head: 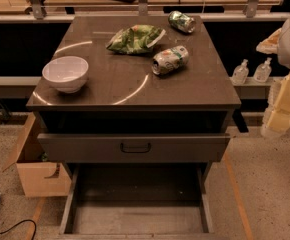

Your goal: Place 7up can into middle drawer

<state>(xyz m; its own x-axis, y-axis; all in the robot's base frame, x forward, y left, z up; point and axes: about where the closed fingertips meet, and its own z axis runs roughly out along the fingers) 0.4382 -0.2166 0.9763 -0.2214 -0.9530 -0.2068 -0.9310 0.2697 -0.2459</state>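
Observation:
The 7up can point(170, 60) is silver-white with green print. It lies on its side on the cabinet top, right of centre. The middle drawer point(135, 219) is pulled out low at the front, a wide shallow tray with a bare floor and nothing in it. My gripper point(275, 126) hangs at the end of the cream-coloured arm at the right edge of the camera view. It is off to the right of the cabinet, above countertop height, well apart from the can, and holds nothing that shows.
A darker green can point(181, 21) lies at the back right of the top, a green chip bag point(135, 38) beside it, and a white bowl point(65, 73) at the left. A closed drawer front with a black loop handle point(135, 147) sits above the open tray. A cardboard box point(35, 169) stands on the floor at the left.

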